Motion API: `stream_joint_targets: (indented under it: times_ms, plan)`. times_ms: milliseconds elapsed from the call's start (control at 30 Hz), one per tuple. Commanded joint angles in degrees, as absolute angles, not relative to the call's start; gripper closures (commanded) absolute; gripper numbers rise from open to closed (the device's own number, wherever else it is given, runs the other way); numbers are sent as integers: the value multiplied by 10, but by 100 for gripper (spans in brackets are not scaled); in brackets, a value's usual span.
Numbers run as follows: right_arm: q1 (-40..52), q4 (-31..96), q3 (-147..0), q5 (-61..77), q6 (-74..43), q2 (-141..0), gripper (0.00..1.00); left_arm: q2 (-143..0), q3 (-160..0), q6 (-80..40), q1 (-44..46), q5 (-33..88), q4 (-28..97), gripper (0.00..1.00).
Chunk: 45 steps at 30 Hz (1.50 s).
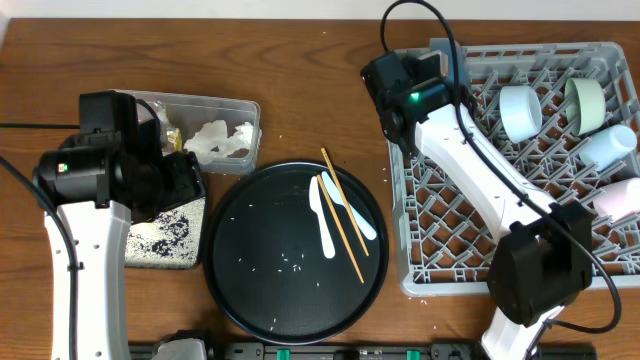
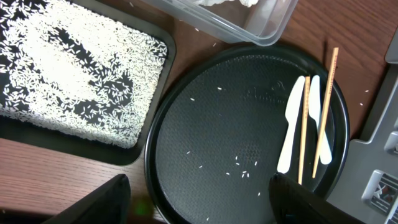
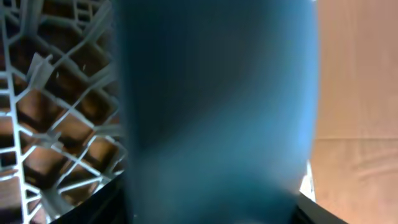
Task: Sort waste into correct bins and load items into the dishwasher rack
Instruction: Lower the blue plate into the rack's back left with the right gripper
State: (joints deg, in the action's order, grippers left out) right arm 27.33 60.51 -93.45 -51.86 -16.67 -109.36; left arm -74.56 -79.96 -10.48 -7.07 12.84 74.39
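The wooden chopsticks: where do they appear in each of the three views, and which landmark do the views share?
Overhead: chopsticks lie on the round black tray, on its right half, mid-picture.
Left wrist: chopsticks at the right, on the same tray.
Right wrist: not in it; a blurred blue thing fills it.
Landmark: the tray joins overhead and left wrist; the dishwasher rack joins overhead and right wrist.

The round tray (image 1: 260, 230) holds 2 knives (image 1: 322, 220) and 2 chopsticks (image 1: 340, 228). The rack (image 1: 440, 235) lies right of it; tub (image 1: 225, 102) and flat tray (image 1: 160, 267) left.
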Motion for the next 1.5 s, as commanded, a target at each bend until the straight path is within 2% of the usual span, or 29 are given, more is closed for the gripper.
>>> stream_joint_targets:
  times_ms: [0,233,867,967,1033,1100,1167,1300,1467]
  plan:
    - [276,612,-930,-487,-197,-1085,39,-747,-807,-108,-73,119,745,27]
    - [264,612,-930,-447,-206,-1037,36,-747,-807,-108,-73,119,746,27]
    - [213,622,-930,-423,-214,-999,38,-747,-807,-108,-73,119,746,27]
    - [213,622,-930,-418,-214,-999,43,-747,-807,-108,-73,119,746,27]
    - [209,609,-930,-422,-214,-999,55,-747,-807,-108,-73,119,746,27]
    - [201,579,-930,-422,-214,-999,78,-747,-807,-108,-73,119,746,27]
    - [192,545,-930,-419,-214,-999,90,-747,-807,-108,-73,120,746,27]
    - [180,486,-930,-394,-189,-999,98,-747,-807,-108,-73,119,750,27]
    - [179,499,-930,-356,-182,-999,92,-747,-807,-108,-73,119,750,27]
